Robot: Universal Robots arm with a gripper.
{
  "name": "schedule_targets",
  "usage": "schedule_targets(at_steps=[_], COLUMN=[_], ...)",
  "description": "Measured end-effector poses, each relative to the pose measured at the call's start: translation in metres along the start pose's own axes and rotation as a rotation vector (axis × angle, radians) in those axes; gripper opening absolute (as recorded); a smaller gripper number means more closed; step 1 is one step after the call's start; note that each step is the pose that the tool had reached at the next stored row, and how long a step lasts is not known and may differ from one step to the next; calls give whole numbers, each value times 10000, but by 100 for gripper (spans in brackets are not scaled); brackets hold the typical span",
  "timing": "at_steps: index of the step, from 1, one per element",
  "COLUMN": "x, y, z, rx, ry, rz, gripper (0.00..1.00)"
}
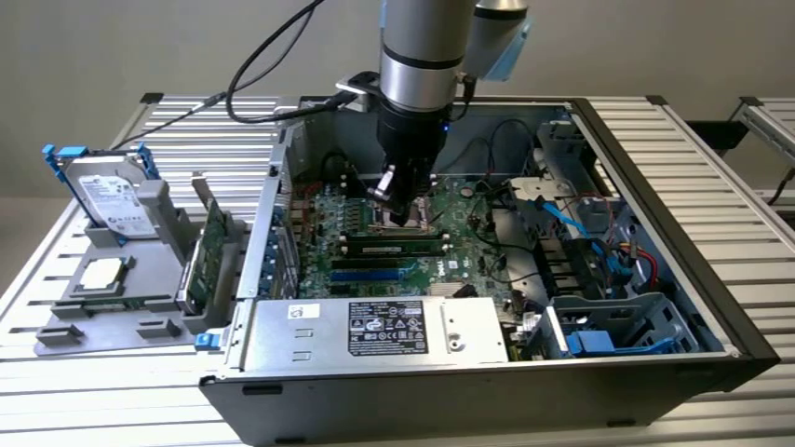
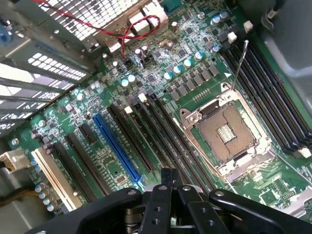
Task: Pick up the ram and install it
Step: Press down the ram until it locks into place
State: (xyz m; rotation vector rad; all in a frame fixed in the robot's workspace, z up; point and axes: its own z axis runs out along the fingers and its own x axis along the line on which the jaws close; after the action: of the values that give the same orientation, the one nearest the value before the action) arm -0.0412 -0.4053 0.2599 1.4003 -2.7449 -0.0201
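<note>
My gripper (image 1: 400,219) hangs low inside the open computer case, just above the motherboard (image 1: 466,237) and beside the open processor socket (image 2: 224,131). Seen from the wrist, the gripper (image 2: 168,176) has its fingers drawn together, with no green board between them. In the exterior view, just in front of the gripper, a long narrow green strip with dark chips, which looks like the ram (image 1: 395,247), lies along the black slots (image 2: 146,131). It is apart from the fingers. I cannot tell whether it is fully seated. The gripper body leaves both ends of those slots in view.
A grey fixture (image 1: 62,331) at the exterior view's left holds a hard drive (image 1: 106,196), a square silver processor (image 1: 102,272) and an upright green expansion card (image 1: 211,247). The power supply box (image 1: 372,328) stands at the front. Cables (image 1: 578,228) crowd the right. A blue slot (image 2: 117,146) is nearby.
</note>
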Motion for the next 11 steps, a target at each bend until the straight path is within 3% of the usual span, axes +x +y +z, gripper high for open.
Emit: schedule_targets(at_steps=[11], x=[0], y=[0], z=[0], rx=[-87], ry=[-71], rz=[1826], gripper=[11])
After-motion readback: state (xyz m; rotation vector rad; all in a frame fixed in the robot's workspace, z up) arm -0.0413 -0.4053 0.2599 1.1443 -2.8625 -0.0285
